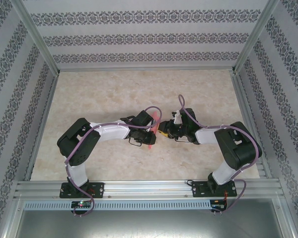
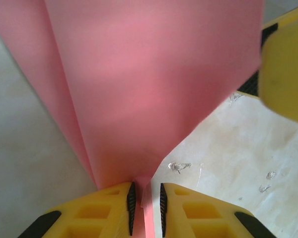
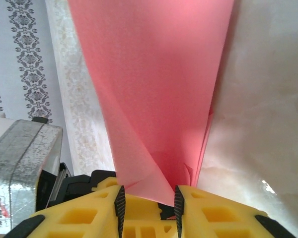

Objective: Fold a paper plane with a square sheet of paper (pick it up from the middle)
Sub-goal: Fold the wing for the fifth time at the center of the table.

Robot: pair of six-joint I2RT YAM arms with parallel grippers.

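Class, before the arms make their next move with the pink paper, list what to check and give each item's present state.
1. Left gripper part open around the thin salmon-pink folded paper: ok.
2. Right gripper open around that paper: ok.
3. Paper's visible faces untorn: ok.
4. Paper clear of the marbled beige tabletop: cannot tell.
5. Folds symmetrical: cannot tell.
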